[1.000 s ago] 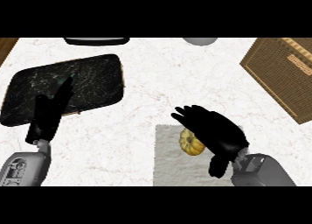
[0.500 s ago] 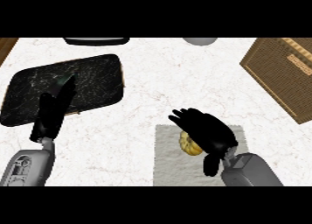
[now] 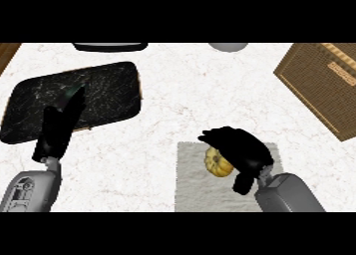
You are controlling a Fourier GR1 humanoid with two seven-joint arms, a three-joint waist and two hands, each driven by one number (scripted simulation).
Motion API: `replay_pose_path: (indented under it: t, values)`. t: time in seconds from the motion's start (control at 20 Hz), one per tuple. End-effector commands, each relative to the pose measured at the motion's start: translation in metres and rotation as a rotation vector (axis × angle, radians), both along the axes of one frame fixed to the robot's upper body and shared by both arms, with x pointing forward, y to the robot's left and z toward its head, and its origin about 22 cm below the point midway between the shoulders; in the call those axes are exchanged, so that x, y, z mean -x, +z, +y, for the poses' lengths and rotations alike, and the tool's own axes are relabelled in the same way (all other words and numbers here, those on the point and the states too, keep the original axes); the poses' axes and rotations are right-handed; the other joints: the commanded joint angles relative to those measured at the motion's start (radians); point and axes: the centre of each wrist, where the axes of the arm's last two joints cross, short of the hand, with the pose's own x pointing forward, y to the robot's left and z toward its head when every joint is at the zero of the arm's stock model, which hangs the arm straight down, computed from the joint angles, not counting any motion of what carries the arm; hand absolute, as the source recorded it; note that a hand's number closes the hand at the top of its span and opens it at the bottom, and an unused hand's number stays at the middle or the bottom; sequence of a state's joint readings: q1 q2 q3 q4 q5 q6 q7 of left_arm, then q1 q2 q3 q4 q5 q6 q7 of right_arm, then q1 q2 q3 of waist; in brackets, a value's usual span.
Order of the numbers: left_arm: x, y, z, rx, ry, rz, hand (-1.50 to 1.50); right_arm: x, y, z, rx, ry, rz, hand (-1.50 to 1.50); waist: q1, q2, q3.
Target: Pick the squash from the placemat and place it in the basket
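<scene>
The yellow squash (image 3: 216,163) lies on the pale grey placemat (image 3: 199,191) at the lower middle of the head view. My right hand (image 3: 241,149) sits over it, fingers curled round its top and right side, so only its left part shows. It still rests on the mat. The woven brown basket (image 3: 324,82) stands at the right edge, well apart from the hand. At the left, my left hand (image 3: 61,127) is open with straight fingers lying over a dark slab.
A black marbled board (image 3: 99,92) lies at the left on the white counter (image 3: 202,94). A dark bowl (image 3: 110,46) and a grey round object (image 3: 228,47) sit at the far edge. Brown wood (image 3: 0,60) shows at the upper left corner.
My right hand has drawn down and in over the squash, its fingers curling tighter round it. The left hand has shifted only slightly.
</scene>
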State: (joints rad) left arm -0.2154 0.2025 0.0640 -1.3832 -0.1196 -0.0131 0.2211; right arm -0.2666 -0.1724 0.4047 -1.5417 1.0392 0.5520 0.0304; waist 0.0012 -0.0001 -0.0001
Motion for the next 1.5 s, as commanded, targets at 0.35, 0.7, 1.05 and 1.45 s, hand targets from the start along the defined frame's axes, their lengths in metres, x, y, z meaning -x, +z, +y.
replay_pose_path:
  t: [0.35,0.7,1.05,1.45]
  values:
    - [-0.001,0.003,-0.01,-0.001,0.006,-0.008,0.0,0.006,-0.026,0.014,0.07,0.14,-0.175,1.5,0.001,0.0,0.0]
    - [0.005,0.016,0.0,-0.004,-0.005,-0.005,0.0,-0.011,-0.04,-0.026,0.144,-0.003,-0.179,1.5,0.003,0.0,0.0]
    - [0.002,0.008,0.0,-0.001,0.005,0.008,0.0,-0.031,-0.026,-0.068,0.139,-0.035,-0.31,1.5,0.002,0.0,0.0]
    - [-0.003,0.003,0.0,-0.002,0.045,0.011,0.0,-0.013,0.063,-0.074,-0.348,-0.114,-0.218,1.5,-0.03,-0.008,-0.001]
